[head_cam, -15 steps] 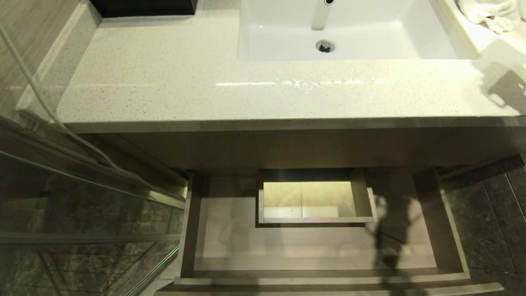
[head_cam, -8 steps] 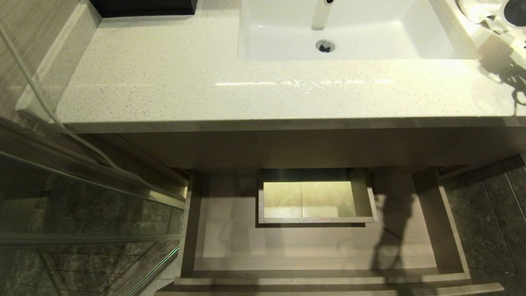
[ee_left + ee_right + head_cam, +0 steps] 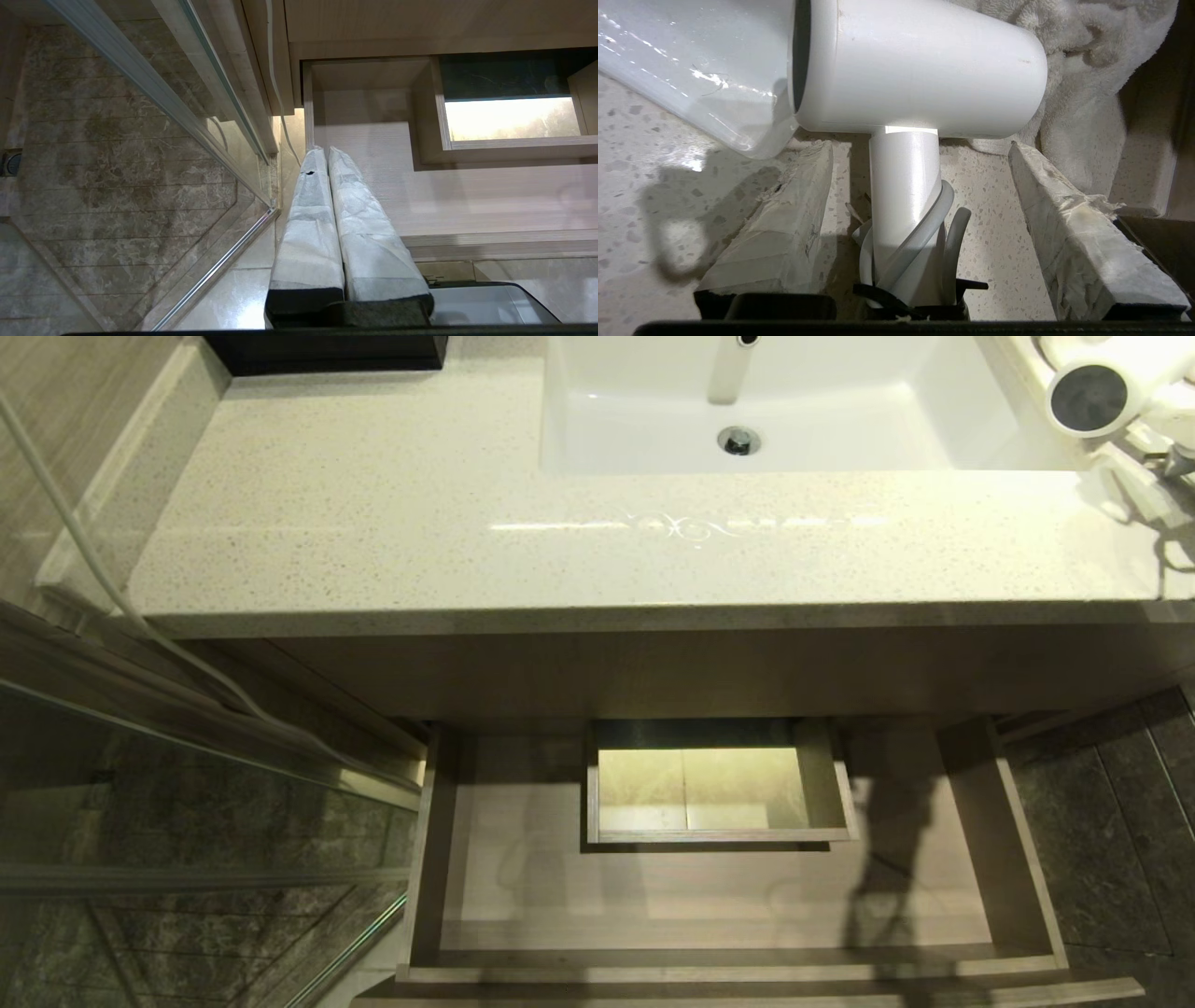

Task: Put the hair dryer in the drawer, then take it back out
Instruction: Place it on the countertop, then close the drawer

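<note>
Straddling the hair dryer [image 3: 915, 70] handle, right tool [image 3: 920, 154] has spread w/o touching it; dryer lies on surface [image 3: 467, 523] by sink, drawer [image 3: 523, 896] open & empty. Left tool [image 3: 327, 154] pressed together, parked.

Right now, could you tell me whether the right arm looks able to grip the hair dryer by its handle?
Probably yes. The right gripper has its fingers spread on either side of the hair dryer handle, with nothing between them but the cord wound round the handle. The towel lies behind.
</note>
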Robot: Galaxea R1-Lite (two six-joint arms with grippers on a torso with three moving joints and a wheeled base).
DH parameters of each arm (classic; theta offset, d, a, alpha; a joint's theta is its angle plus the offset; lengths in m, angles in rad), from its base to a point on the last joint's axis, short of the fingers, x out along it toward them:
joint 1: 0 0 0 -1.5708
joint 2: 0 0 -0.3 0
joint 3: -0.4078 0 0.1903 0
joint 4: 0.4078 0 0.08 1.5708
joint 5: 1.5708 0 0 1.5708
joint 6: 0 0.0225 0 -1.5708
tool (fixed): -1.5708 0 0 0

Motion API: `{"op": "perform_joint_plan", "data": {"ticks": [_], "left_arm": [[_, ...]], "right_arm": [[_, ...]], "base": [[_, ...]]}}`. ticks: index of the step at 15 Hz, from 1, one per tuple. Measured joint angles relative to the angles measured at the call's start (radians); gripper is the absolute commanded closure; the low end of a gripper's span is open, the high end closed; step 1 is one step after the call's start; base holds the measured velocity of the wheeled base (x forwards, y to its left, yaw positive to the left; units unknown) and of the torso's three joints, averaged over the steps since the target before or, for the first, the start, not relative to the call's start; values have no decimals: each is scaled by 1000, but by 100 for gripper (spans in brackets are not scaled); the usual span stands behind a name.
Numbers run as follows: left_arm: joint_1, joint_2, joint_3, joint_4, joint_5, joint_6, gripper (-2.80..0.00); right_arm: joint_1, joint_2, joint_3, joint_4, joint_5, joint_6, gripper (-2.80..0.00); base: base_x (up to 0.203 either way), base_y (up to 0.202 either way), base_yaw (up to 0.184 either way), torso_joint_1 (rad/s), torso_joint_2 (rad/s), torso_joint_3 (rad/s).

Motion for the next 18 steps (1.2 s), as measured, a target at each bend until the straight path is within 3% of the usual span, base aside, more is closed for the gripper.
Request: {"op": "perform_joint_plan", "data": {"ticks": [1, 4, 6, 13, 18], "left_arm": [[0, 0, 0, 0, 0, 0, 0], [0, 0, 0, 0, 0, 0, 0], [0, 0, 0, 0, 0, 0, 0], [0, 0, 0, -1, 0, 0, 0], [0, 0, 0, 0, 0, 0, 0]], "right_arm": [[-3, -29, 7, 28, 18, 3, 0], [-48, -153, 24, 173, 48, 13, 0], [-77, -251, 54, 259, 27, 25, 0], [-92, -572, 286, 346, -147, 165, 0], [-36, -770, 531, 359, -299, 231, 0]], "base": [[0, 0, 0, 0, 0, 0], [0, 0, 0, 0, 0, 0], [0, 0, 0, 0, 0, 0], [0, 0, 0, -18, 6, -15], [0, 0, 0, -294, 68, -216]]}}
